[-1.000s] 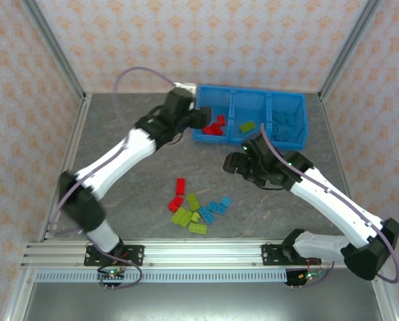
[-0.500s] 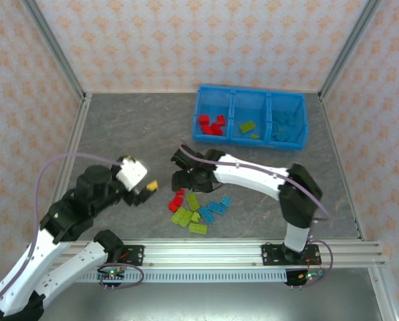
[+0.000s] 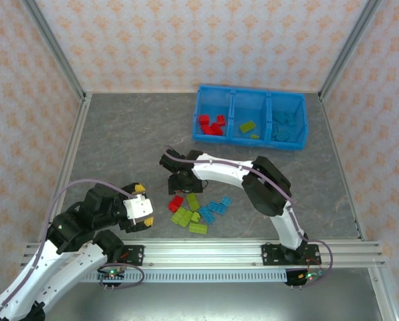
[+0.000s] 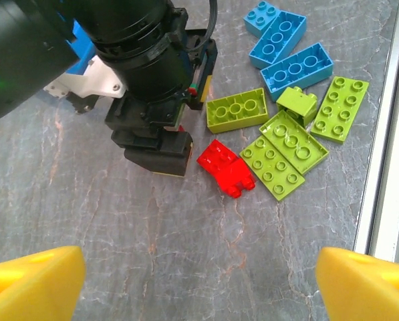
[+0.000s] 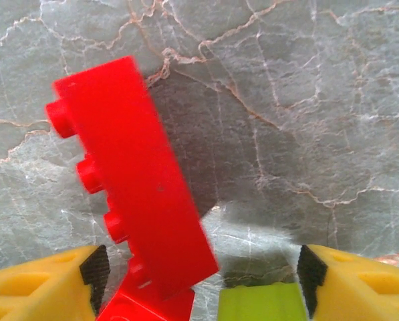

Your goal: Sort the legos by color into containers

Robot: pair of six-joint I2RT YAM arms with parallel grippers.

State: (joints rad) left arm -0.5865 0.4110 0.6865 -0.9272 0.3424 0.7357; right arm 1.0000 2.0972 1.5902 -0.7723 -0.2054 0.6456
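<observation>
My right claw is spread wide above a grey, white-veined stone-look tabletop, a glossy red studded plastic brick tilted between its yellow pads. My left claw, also spread, faces loose lime, blue and red bricks. The translucent blue three-compartment bin sits well behind them.

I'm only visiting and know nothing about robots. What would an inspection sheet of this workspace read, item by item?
Surface: grey marbled tabletop, flat.
Job's things: blue three-compartment bin at the far side holds red bricks on the left, green bricks in the middle and light blue bricks on the right. A loose pile of green, blue and red bricks lies near the arms.
Clutter: nothing seen.
Grippers: left gripper open and empty, beside the pile. Right gripper open, one jaw on either side of a red brick.
Cables: lavender cable loops off the left arm.
Surroundings: patterned walls, aluminium frame posts.
</observation>
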